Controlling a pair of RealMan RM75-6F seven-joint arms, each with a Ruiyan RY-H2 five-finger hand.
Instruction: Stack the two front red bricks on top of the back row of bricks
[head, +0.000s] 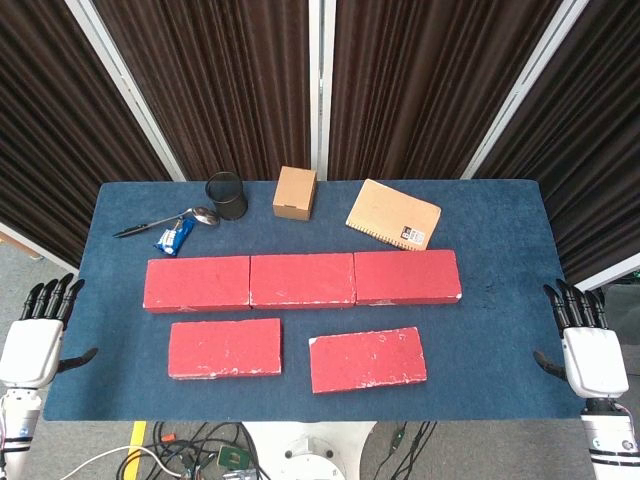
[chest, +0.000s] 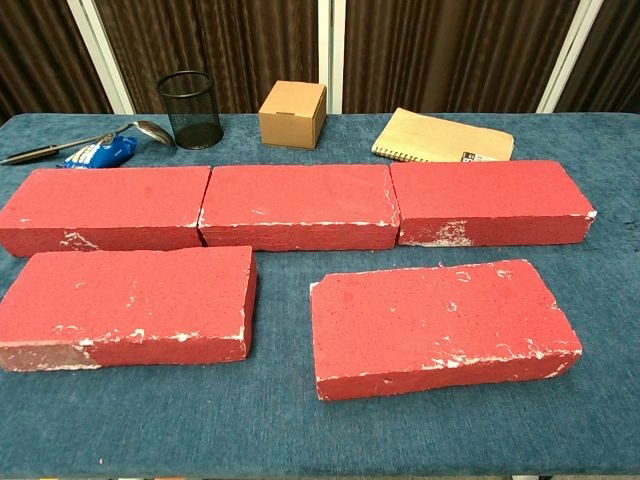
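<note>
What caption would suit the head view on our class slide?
Three red bricks in a back row, two front bricks unstacked, left hand and right hand open beside the table.

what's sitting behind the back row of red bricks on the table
Behind the back row of bricks: a black mesh cup, cardboard box, notebook, spoon and blue packet. The cup's inside is visible.

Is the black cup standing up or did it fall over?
Standing up. The cup sits on its base with its round opening facing upward.
</note>
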